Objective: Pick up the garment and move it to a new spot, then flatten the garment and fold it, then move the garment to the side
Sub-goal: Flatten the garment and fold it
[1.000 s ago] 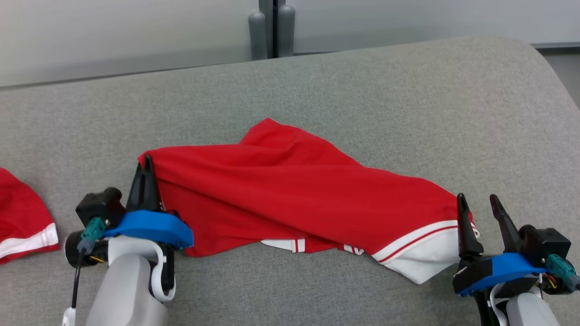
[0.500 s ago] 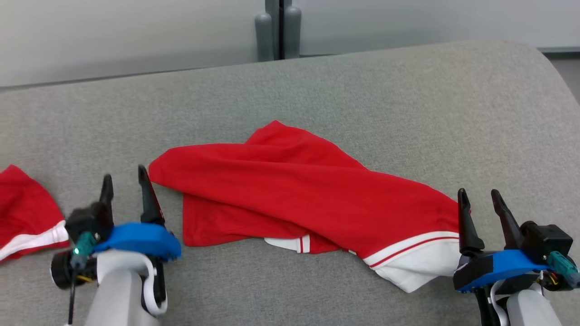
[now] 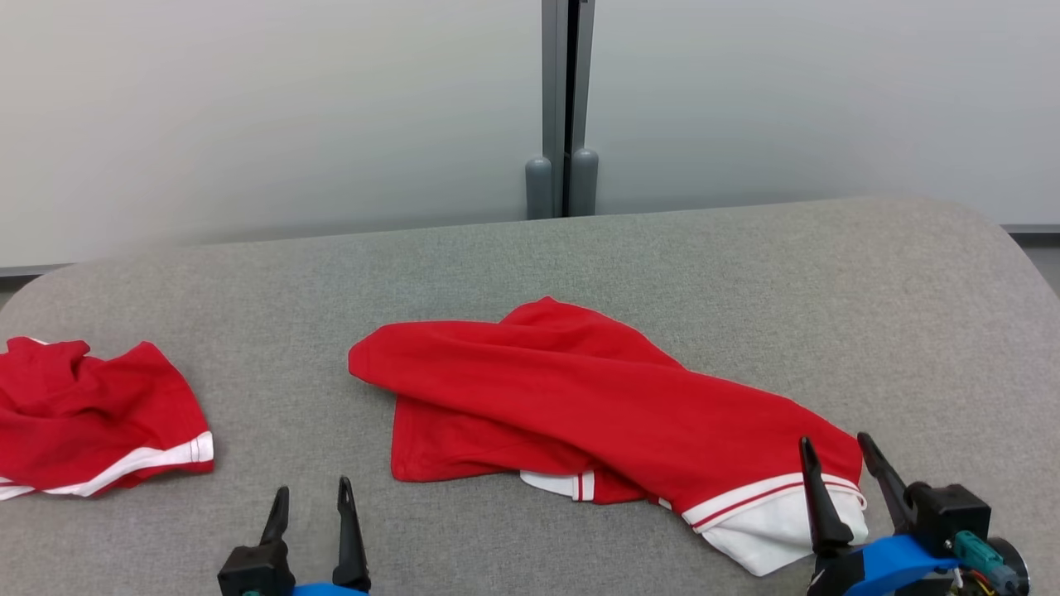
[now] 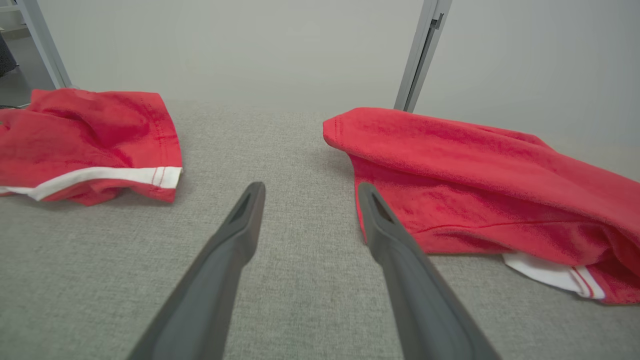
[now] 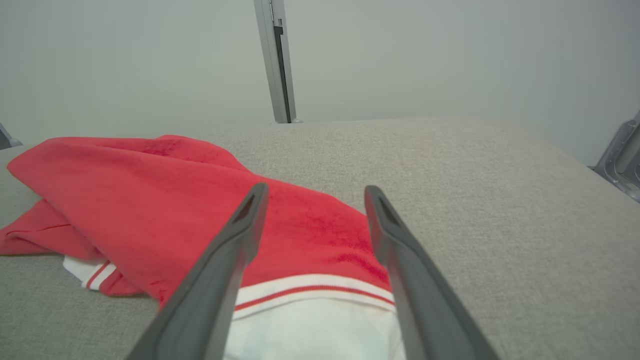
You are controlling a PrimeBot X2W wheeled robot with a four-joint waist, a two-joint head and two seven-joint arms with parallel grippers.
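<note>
- At the far left, a second red cloth (image 3: 99, 414) lies bunched on the desk (image 3: 745, 273), well apart from the garment. I judge it no part of the coming move.
- The left gripper (image 3: 313, 487) has its fingers (image 4: 240, 230) wide with nothing between them, over bare desk. The garment's near-left corner lies ahead and to their right, near but apart.
- The garment (image 3: 596, 397) sits mid-desk, rumpled and doubled over. Its long axis runs from far left to near right.
- The right gripper (image 3: 834, 439) has its fingers wide and holds nothing. They straddle the white hem (image 3: 770, 530) at the near-right end, and I cannot tell whether they touch it.
- The right arm is nearer, so flattening likely needs the left arm to reach rightward.
</note>
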